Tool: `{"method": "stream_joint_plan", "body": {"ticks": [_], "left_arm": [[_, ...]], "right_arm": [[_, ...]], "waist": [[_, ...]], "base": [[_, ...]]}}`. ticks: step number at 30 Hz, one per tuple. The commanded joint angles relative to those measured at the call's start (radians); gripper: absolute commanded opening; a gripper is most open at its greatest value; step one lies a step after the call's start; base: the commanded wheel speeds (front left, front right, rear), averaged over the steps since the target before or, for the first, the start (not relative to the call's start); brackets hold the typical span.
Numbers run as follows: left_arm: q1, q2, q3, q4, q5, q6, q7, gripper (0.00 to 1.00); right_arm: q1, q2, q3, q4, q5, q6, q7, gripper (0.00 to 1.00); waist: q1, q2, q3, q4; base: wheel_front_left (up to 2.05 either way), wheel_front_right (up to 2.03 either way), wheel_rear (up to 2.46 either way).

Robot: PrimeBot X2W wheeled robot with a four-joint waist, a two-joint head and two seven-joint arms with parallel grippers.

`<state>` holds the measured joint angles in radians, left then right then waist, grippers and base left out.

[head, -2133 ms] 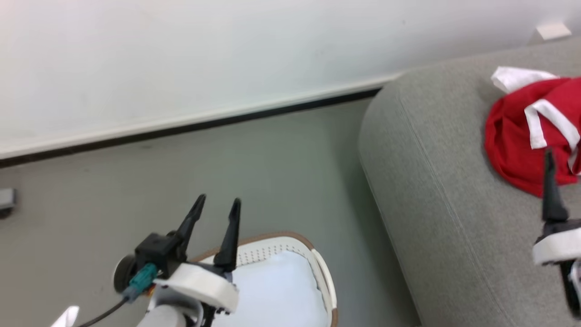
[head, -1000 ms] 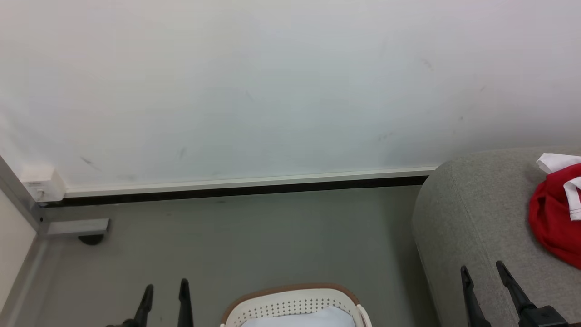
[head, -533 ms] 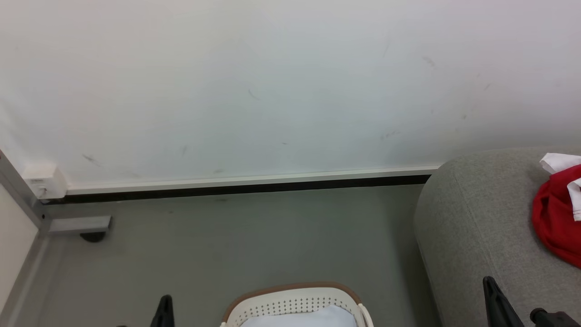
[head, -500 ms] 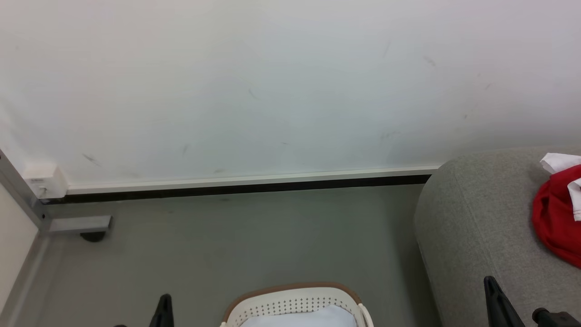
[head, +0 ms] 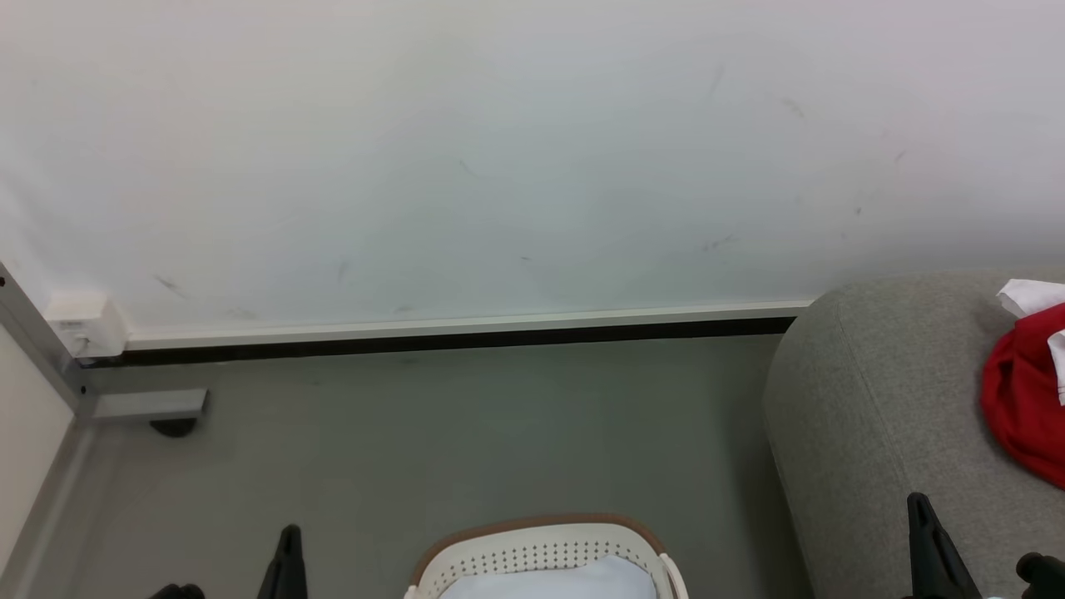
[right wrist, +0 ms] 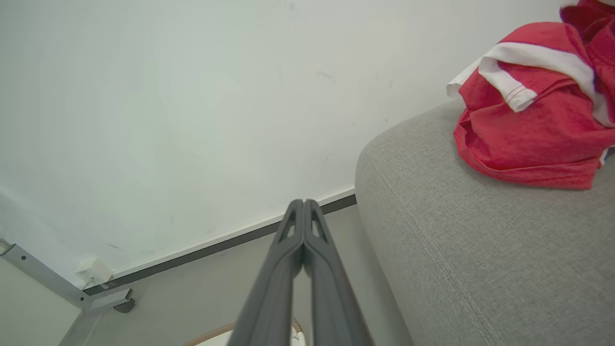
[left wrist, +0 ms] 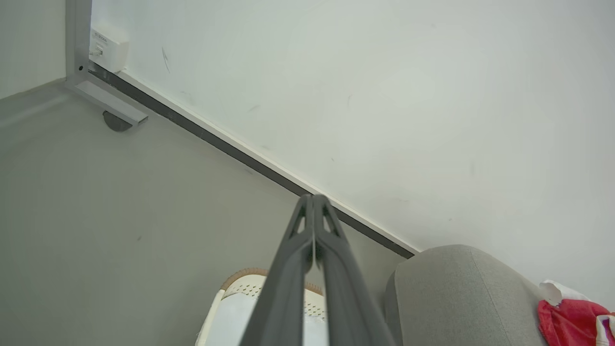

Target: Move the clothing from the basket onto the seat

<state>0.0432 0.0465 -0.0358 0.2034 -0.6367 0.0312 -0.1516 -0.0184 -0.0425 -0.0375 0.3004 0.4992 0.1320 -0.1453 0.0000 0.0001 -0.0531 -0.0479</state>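
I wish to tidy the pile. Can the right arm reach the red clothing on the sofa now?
Probably yes. The right gripper, shut and empty, hangs beside the seat, whose bare grey surface alone lies between it and the clothing. It must open first.

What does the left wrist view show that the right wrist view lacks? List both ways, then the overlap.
Left wrist: the left gripper, shut; the perforated wall of the basket; the pale lining cloth inside. Right wrist: the right gripper, shut; the white stripe trim on the clothing, close up. Both: red clothing on the grey sofa, wall, baseboard.
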Motion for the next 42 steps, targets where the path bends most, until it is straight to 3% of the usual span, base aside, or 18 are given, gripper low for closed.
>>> {"method": "stream_joint_plan", "body": {"ticks": [1,42], "left_arm": [[-0.029,0.004,0.011,-0.019,-0.043,-0.006,0.009,0.00],[-0.092,0.005,0.084,-0.039,-0.521,-0.042,0.140,0.00]], "right_arm": [[-0.030,-0.007,-0.006,-0.018,0.047,0.000,0.008,0.00],[-0.077,-0.014,-0.040,-0.031,0.598,-0.001,0.135,0.00]], "waist": [[0.0000,-0.0001,0.001,0.001],[0.0000,-0.0001,0.021,0.019]], "base": [[0.00,0.00,0.00],[0.00,0.00,0.00]]}}
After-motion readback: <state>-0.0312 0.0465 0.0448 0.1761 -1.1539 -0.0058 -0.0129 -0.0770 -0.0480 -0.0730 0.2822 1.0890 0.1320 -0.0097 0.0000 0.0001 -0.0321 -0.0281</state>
